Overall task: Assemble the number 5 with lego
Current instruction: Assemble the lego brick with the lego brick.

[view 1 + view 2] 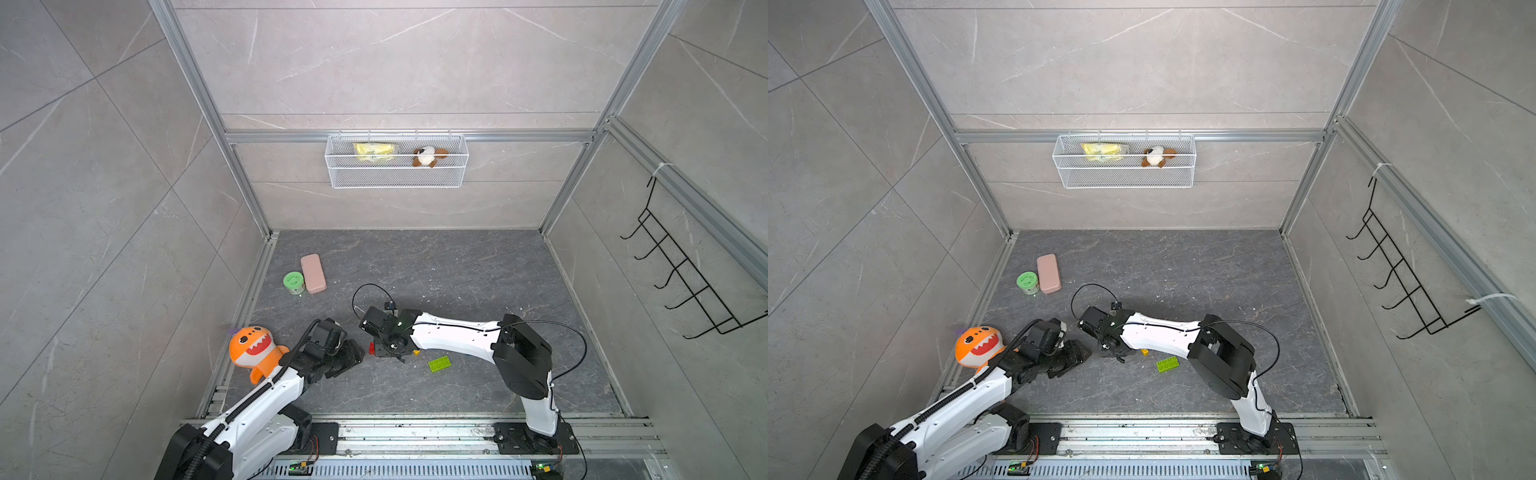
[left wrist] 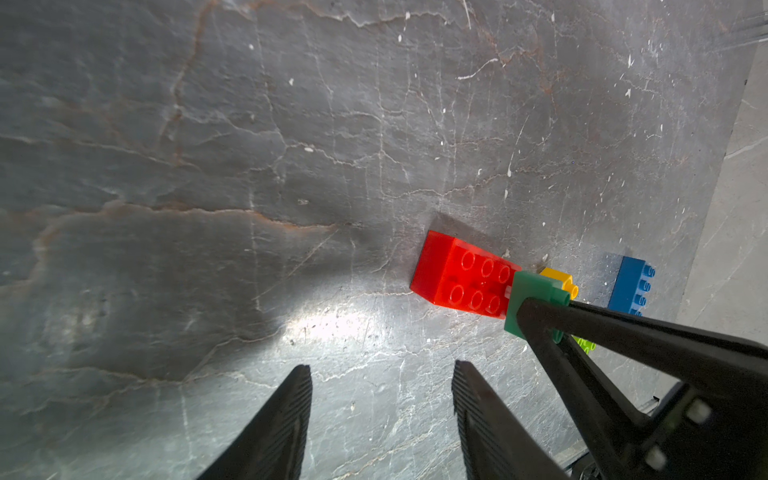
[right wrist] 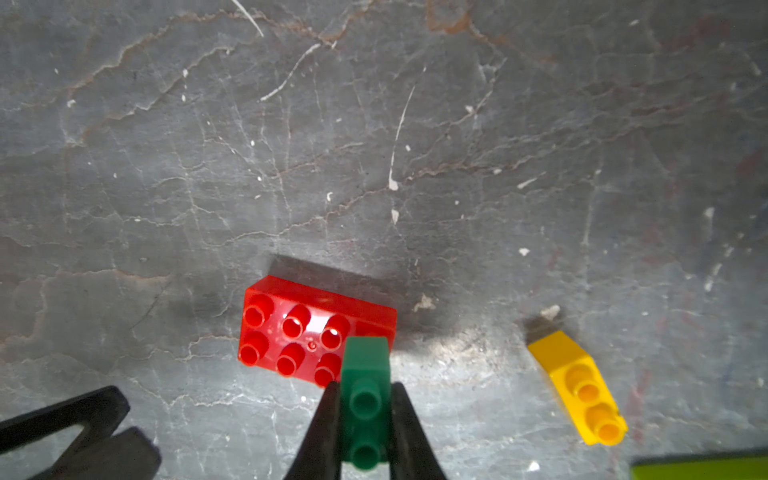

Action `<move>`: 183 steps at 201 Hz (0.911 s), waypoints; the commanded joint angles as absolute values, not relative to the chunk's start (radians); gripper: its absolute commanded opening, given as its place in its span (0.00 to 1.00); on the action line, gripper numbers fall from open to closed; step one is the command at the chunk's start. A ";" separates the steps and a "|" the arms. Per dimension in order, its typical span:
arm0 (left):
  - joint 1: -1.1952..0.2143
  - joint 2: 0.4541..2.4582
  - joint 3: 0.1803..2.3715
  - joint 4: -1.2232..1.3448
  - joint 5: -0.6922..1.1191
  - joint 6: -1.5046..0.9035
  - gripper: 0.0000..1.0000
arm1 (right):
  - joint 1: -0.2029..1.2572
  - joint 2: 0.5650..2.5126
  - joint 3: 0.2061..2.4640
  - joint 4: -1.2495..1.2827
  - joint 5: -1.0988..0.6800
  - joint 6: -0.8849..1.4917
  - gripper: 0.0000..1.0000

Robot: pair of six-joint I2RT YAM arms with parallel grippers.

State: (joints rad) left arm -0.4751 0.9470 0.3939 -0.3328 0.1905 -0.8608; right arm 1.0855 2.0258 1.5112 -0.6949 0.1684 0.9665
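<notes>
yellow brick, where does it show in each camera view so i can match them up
In a top view: yellow brick on the floor, close beside the lime-green brick.
In a top view: same spot, a small sliver.
Left wrist: behind the held dark-green brick, between red brick and blue brick.
Right wrist: alone on the floor, apart from the red brick.
Shared landmark: the lime-green brick, in all four.

On the dark stone floor [image 1: 1183, 270] the right gripper [image 1: 1115, 351] hangs low near the front. A yellow brick [image 1: 1145, 352] lies just beside it at three o'clock, and a lime-green brick [image 1: 1168, 364] lies flat at four o'clock, apart from both. The left gripper [image 1: 1080, 354] sits close at nine o'clock, with an orange shark plush [image 1: 978, 345] beyond it. A pink block [image 1: 1049, 274] and a green tin [image 1: 1027, 282] lie side by side at eleven o'clock.
</notes>
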 commanded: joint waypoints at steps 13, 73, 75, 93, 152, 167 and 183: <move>-0.468 0.926 0.390 -0.371 0.207 -0.837 0.59 | 1.099 2.075 1.537 -0.775 0.200 1.013 0.18; -0.459 0.922 0.393 -0.382 0.211 -0.822 0.59 | 1.118 2.126 1.608 -0.832 0.217 1.013 0.17; -0.458 0.922 0.393 -0.383 0.210 -0.821 0.59 | 1.119 2.125 1.608 -0.833 0.218 1.012 0.17; -0.454 0.920 0.394 -0.386 0.213 -0.817 0.59 | 1.119 2.116 1.608 -0.831 0.221 1.013 0.17; -0.440 0.904 0.388 -0.394 0.219 -0.810 0.59 | 1.124 2.156 1.617 -0.852 0.223 1.013 0.17; -0.438 0.899 0.386 -0.398 0.218 -0.809 0.59 | 1.131 2.161 1.607 -0.854 0.232 1.013 0.17; -0.436 0.893 0.382 -0.400 0.220 -0.810 0.59 | 1.133 2.166 1.594 -0.848 0.235 1.013 0.17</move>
State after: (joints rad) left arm -0.4435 0.9127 0.3920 -0.3786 0.1944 -0.8284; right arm 1.1217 2.1059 1.6180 -0.7921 0.2344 0.9958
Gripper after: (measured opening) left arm 0.587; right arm 0.186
